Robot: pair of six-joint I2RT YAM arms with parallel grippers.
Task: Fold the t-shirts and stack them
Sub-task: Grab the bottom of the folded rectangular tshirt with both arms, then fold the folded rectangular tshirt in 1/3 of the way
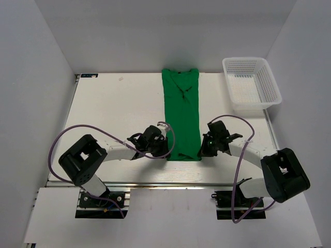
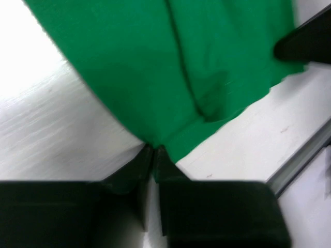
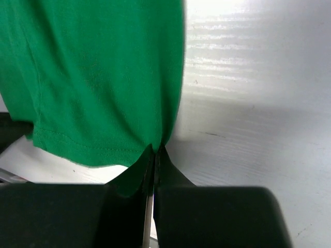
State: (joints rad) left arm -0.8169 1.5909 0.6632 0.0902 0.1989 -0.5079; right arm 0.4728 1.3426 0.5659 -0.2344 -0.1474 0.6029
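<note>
The green t-shirt (image 1: 181, 111) lies as a long narrow strip down the middle of the table, neck at the far end, hem near me. My left gripper (image 1: 166, 150) is shut on the hem's near left corner; in the left wrist view the cloth (image 2: 196, 67) runs into the closed tips (image 2: 154, 151). My right gripper (image 1: 201, 151) is shut on the hem's near right corner; in the right wrist view the cloth (image 3: 98, 77) enters the closed tips (image 3: 155, 150). The corners look slightly lifted off the table.
A white mesh basket (image 1: 252, 82), with nothing in it, stands at the far right of the table (image 1: 119, 108). White walls enclose the table on three sides. A metal rail (image 1: 155, 185) runs along the near edge, between the arm bases.
</note>
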